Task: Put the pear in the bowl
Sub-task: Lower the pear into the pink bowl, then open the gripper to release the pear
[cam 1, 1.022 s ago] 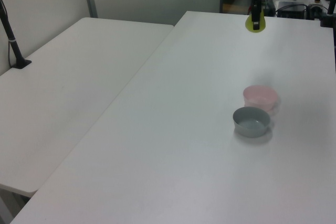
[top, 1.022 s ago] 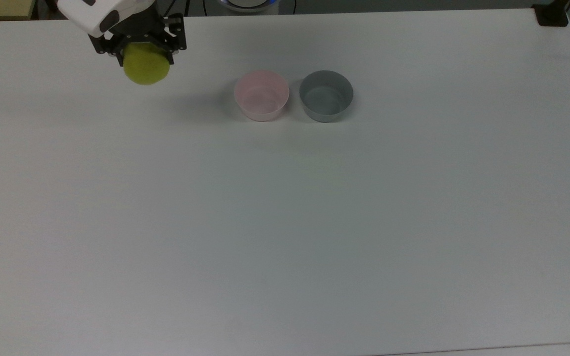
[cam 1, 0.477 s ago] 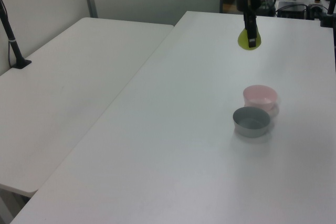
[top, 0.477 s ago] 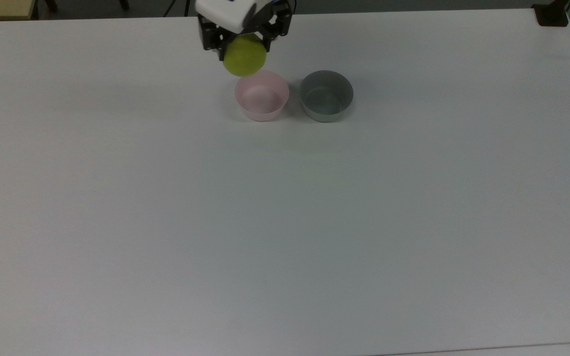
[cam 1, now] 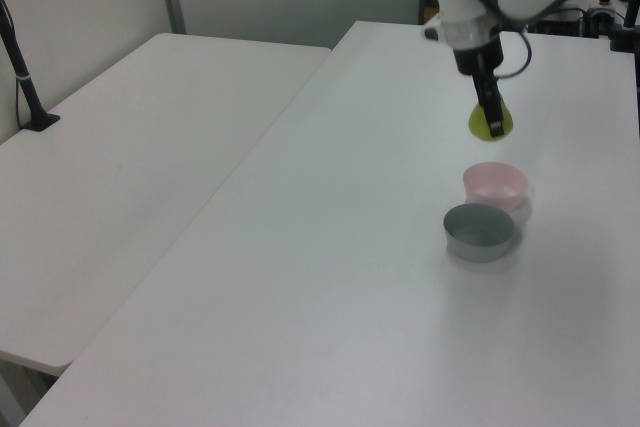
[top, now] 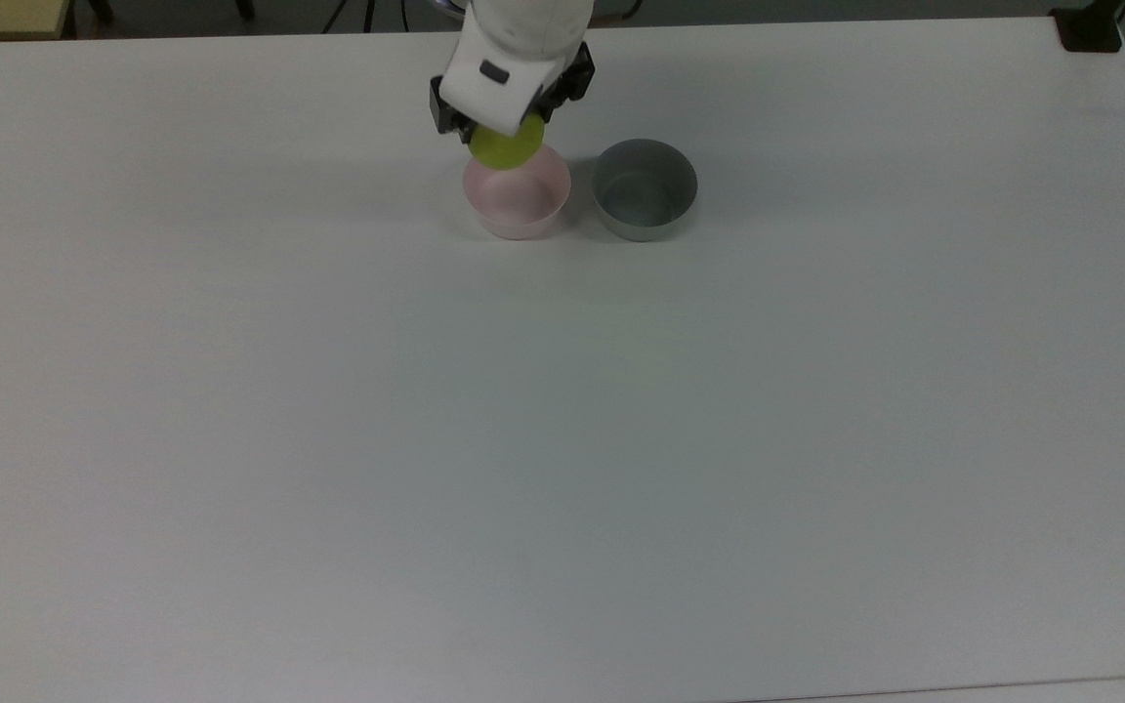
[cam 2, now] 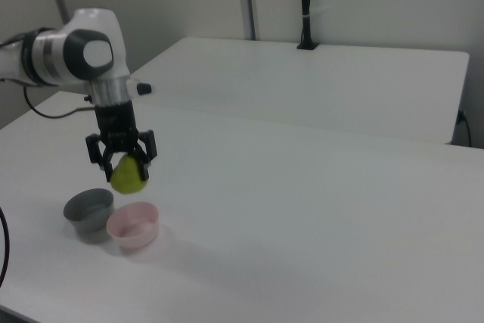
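The yellow-green pear [top: 507, 147] [cam 1: 490, 121] [cam 2: 128, 176] hangs in the air with my gripper [top: 509, 132] [cam 1: 491, 122] [cam 2: 124, 166] shut on it. It is held above the pale pink bowl [top: 517, 191] [cam 1: 494, 184] [cam 2: 133, 225], over the bowl's far rim in the top view. The bowl stands upright and holds nothing. In the right view a clear gap separates the pear's underside from the bowl's rim.
A grey bowl [top: 644, 188] [cam 1: 479, 230] [cam 2: 89, 211] of the same size stands right beside the pink one, on the top view's right. Both sit on a wide white table [top: 562, 439]. A second white table [cam 1: 120, 167] adjoins it, with a black post [cam 2: 304, 5] clamped on.
My gripper carried the pear from the top view's far left rightward, and lower, to above the pink bowl. The bowls have not moved.
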You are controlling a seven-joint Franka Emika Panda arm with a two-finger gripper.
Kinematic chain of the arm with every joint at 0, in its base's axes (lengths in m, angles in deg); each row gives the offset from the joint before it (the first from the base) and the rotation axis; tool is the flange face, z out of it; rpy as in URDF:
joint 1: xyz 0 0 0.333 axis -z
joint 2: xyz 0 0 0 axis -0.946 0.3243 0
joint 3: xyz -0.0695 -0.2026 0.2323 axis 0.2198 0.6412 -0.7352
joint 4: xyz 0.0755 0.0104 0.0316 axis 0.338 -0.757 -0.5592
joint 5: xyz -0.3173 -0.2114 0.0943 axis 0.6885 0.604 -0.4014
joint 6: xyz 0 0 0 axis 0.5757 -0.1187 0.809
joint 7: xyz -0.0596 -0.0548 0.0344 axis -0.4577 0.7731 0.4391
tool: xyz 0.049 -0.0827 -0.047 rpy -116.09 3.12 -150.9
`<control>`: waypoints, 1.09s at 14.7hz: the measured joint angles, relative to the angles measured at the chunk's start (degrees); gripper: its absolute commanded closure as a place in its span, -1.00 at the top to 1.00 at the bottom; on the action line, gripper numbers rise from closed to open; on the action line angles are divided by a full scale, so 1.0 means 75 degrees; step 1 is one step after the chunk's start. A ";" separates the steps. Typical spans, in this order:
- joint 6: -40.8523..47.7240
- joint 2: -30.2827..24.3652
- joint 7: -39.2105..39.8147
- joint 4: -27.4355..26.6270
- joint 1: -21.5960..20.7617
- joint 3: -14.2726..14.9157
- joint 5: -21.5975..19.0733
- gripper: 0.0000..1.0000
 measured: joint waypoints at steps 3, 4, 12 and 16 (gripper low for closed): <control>-0.0321 0.0643 0.0000 -0.0115 -0.0031 -0.0010 0.0000 -0.24; -0.0445 0.0858 0.0000 -0.0114 -0.0091 -0.0011 0.0000 -0.24; -0.0803 0.1495 -0.0001 -0.0100 -0.0358 -0.0018 0.0001 1.00; -0.0803 0.1439 -0.0001 -0.0037 -0.0358 -0.0012 0.0001 1.00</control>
